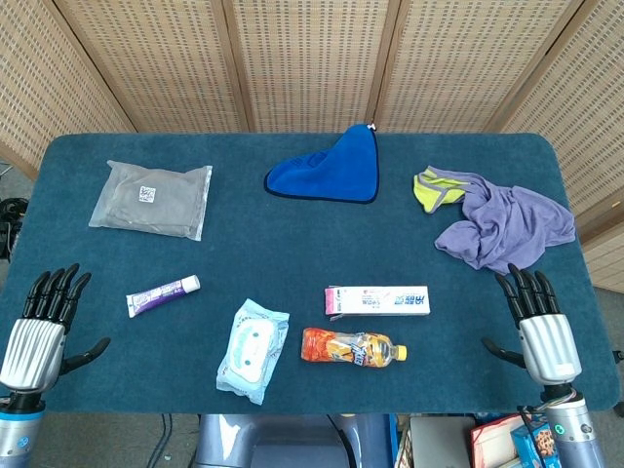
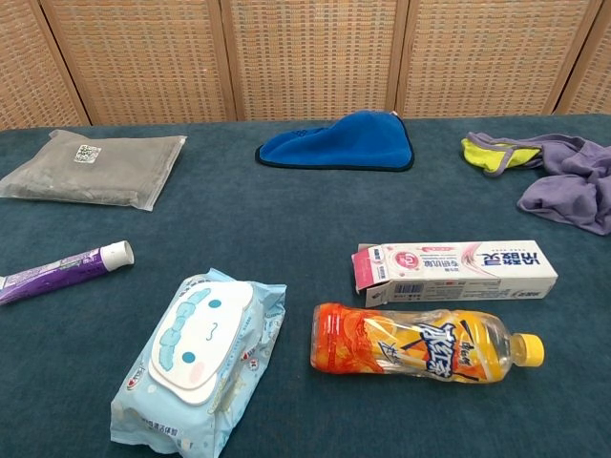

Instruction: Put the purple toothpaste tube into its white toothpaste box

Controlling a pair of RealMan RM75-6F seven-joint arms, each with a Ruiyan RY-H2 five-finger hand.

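The biggest risk lies at the white toothpaste box (image 1: 378,300): it lies flat on its side with the orange drink bottle (image 1: 353,348) just beside its near long edge, so a robot hand reaching for it could knock the bottle into a roll or push the light carton askew, and its open pink flap end, facing away from the bottle's yellow cap, may fold or crush when the tube is fed in. The purple toothpaste tube (image 1: 162,294) sits well apart from the box, beyond the wipes pack (image 1: 253,350), lying flat with its white cap pointing toward the box; a slim, soft tube on fabric is likely to slip or squash under a careless pinch. Both hands hold nothing, fingers straight and spread: the left robot hand (image 1: 37,333) beyond the tube from the box, the right robot hand (image 1: 541,330) past the box's closed end. The bench (image 1: 292,234) wears a dark teal cloth, with woven cane screens (image 1: 312,58) behind it; farther back from the box lie a grey packet (image 1: 152,200), a blue cloth (image 1: 331,168) and crumpled lavender clothing (image 1: 502,224).
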